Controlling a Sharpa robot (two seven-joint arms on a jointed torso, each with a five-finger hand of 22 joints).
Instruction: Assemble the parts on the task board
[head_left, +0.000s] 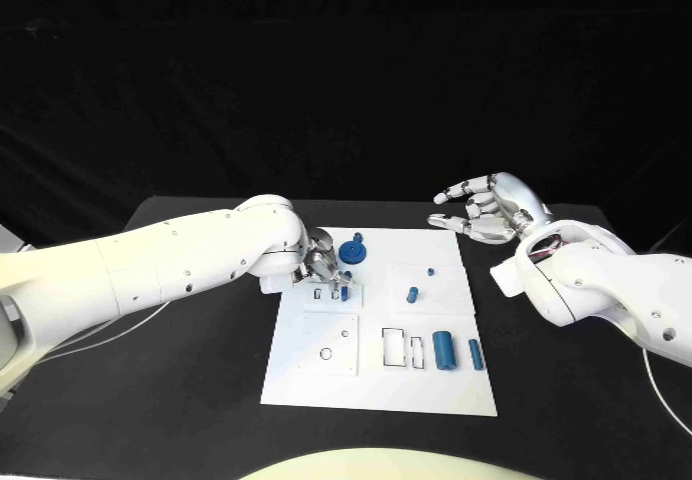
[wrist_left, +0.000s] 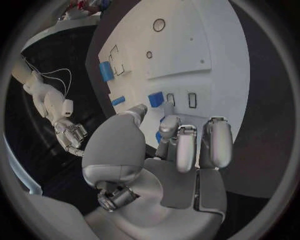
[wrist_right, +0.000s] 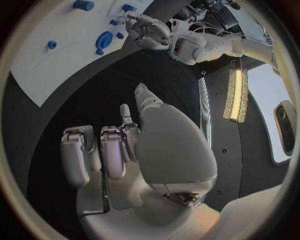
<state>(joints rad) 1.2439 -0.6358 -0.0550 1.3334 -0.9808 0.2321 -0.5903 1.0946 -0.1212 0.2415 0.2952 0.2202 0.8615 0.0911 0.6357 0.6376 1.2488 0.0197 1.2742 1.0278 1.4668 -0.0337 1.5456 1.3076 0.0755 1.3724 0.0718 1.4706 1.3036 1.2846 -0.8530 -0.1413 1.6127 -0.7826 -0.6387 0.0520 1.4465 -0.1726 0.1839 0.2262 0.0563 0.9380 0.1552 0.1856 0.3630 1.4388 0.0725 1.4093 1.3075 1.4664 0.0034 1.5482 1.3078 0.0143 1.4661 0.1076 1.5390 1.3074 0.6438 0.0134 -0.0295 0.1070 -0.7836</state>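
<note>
The task board (head_left: 378, 375) lay flat in the middle of the black surface (head_left: 577, 420), its long side running away from the robot. The left hand (head_left: 320, 266) hung over the board's far left part, fingers (wrist_left: 185, 145) pointing down at a small blue part (head_left: 336, 293) standing beside two small slots; in the left wrist view the fingertips were close to that blue part (wrist_left: 156, 99), but whether they touched or pinched it could not be told. Just beyond that hand a blue round part (head_left: 353, 250) with a knob sat on the board's far edge. Another small blue part (head_left: 413, 295) lay nearer the board's right side, and a short thick blue cylinder (head_left: 444, 350) and a thinner blue pin (head_left: 476, 353) stood side by side near the right edge, next to two rectangular outlines. The right hand (head_left: 488, 208) hovered off the board, beyond its far right corner, palm turned sideways, fingers (wrist_right: 114, 150) loosely curled and apart, holding nothing.
</note>
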